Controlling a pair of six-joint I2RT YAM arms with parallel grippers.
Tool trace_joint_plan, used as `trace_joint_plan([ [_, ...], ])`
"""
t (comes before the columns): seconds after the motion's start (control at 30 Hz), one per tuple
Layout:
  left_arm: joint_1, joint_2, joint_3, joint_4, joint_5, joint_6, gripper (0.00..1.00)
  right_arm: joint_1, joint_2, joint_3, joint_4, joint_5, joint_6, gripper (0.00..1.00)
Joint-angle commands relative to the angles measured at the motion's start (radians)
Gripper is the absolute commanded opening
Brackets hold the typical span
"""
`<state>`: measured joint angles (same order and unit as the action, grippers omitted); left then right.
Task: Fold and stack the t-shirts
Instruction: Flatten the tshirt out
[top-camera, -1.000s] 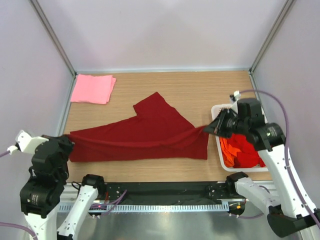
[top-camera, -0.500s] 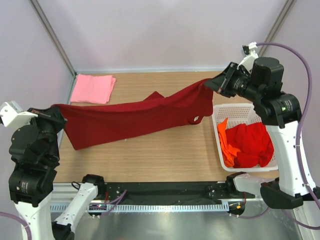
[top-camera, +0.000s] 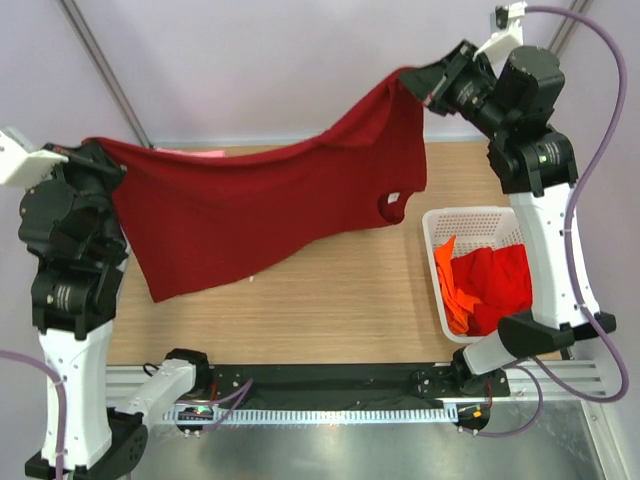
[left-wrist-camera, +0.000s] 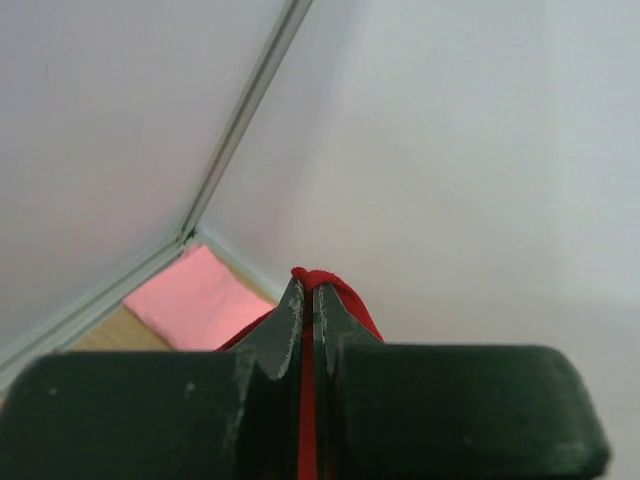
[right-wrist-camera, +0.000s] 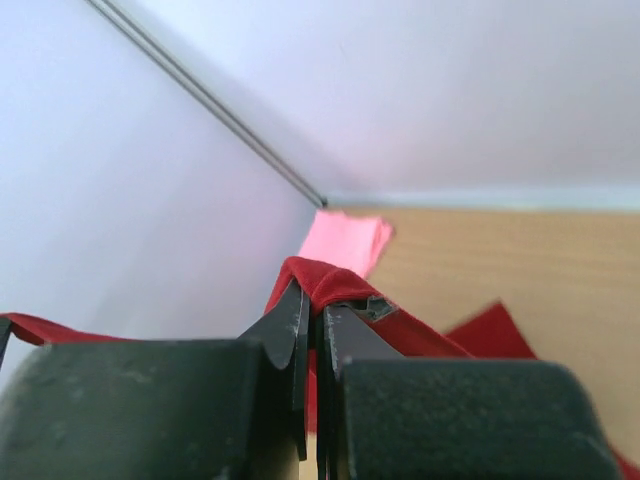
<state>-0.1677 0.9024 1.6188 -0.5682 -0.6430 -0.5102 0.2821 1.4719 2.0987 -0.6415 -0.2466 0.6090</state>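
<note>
1. Above the tabletop (top-camera: 330, 300), the dark red t-shirt (top-camera: 270, 215) hangs stretched in the air between the two arms. Its top edge sags a little between the two grips, and its lower left corner dangles toward the left side of the wood
2. The left claw (top-camera: 98, 148) is raised high at the left and closed on one end of that top edge. In the left wrist view its fingers press together with a thin fold of dark red cloth pinched between them and poking out past the tips
3. The right claw (top-camera: 418, 80) is raised higher at the far right and closed on the other end. In the right wrist view a bunched edge of the same cloth is clamped between its shut fingers
4. A small rounded opening (top-camera: 392, 207) shows in the shirt near its lower right edge; whether it is the neck or a sleeve I cannot tell
5. The light pink t-shirt (left-wrist-camera: 195, 305) lies folded flat in the far left corner of the tabletop. From above it is almost wholly hidden behind the hanging cloth
6. The white slotted basket (top-camera: 468, 222) stands on the right side of the tabletop, below the right arm. It holds the bright red t-shirt (top-camera: 505, 280), crumpled, and the orange t-shirt (top-camera: 450, 285), which lies against its left wall
</note>
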Motion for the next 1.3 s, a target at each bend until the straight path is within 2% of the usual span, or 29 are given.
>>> trace_joint_plan([
  [0.0, 0.008, 0.091, 0.056, 0.267, -0.063, 0.110, 0.00, -0.003, 0.071, 0.124, 0.302, 0.043, 0.021, 0.01],
  [0.1, 0.007, 0.166, 0.081, 0.419, -0.053, 0.197, 0.00, -0.004, 0.168, 0.202, 0.414, 0.044, 0.009, 0.01],
  [0.23, 0.007, 0.343, 0.192, 0.620, -0.029, 0.292, 0.00, -0.011, 0.278, 0.331, 0.515, 0.064, -0.011, 0.01],
  [0.37, 0.010, 0.476, 0.324, 0.740, -0.004, 0.355, 0.00, -0.035, 0.399, 0.518, 0.586, 0.093, -0.008, 0.01],
  [0.5, 0.019, 0.590, 0.441, 0.847, -0.010, 0.421, 0.00, -0.089, 0.438, 0.575, 0.709, 0.130, 0.053, 0.01],
  [0.6, 0.057, 0.651, 0.521, 0.851, -0.014, 0.382, 0.00, -0.141, 0.441, 0.578, 0.753, 0.141, 0.104, 0.01],
  [0.67, 0.085, 0.673, 0.556, 0.828, 0.019, 0.295, 0.00, -0.164, 0.446, 0.577, 0.760, 0.138, 0.133, 0.01],
  [0.8, 0.100, 0.684, 0.570, 0.777, 0.051, 0.234, 0.00, -0.176, 0.432, 0.534, 0.691, 0.098, 0.141, 0.01],
  [0.9, 0.100, 0.621, 0.422, 0.755, 0.065, 0.194, 0.00, -0.172, 0.351, 0.378, 0.617, 0.043, 0.146, 0.01],
  [0.93, 0.099, 0.560, 0.289, 0.740, 0.068, 0.187, 0.00, -0.170, 0.323, 0.316, 0.603, 0.029, 0.153, 0.01],
  [0.97, 0.100, 0.526, 0.227, 0.728, 0.077, 0.173, 0.00, -0.161, 0.239, 0.161, 0.597, 0.008, 0.162, 0.01],
  [1.0, 0.100, 0.492, 0.151, 0.684, 0.081, 0.147, 0.00, -0.152, 0.197, 0.076, 0.595, 0.000, 0.166, 0.01],
  [1.03, 0.100, 0.410, 0.013, 0.660, 0.086, 0.127, 0.00, -0.143, 0.148, -0.002, 0.583, -0.005, 0.158, 0.01],
  [1.07, 0.099, 0.370, -0.073, 0.636, 0.091, 0.102, 0.00, -0.117, 0.066, -0.149, 0.563, -0.008, 0.153, 0.01],
  [1.13, 0.100, 0.278, -0.215, 0.571, 0.130, 0.034, 0.00, -0.084, -0.026, -0.299, 0.499, -0.006, 0.149, 0.01],
  [1.17, 0.100, 0.186, -0.355, 0.512, 0.137, -0.005, 0.00, -0.055, -0.072, -0.444, 0.493, -0.010, 0.146, 0.01],
  [1.2, 0.100, 0.138, -0.416, 0.437, 0.146, -0.042, 0.00, -0.035, -0.167, -0.507, 0.468, 0.000, 0.144, 0.01],
  [1.27, 0.102, -0.010, -0.587, 0.349, 0.131, -0.141, 0.00, -0.017, -0.241, -0.645, 0.416, -0.002, 0.147, 0.01],
])
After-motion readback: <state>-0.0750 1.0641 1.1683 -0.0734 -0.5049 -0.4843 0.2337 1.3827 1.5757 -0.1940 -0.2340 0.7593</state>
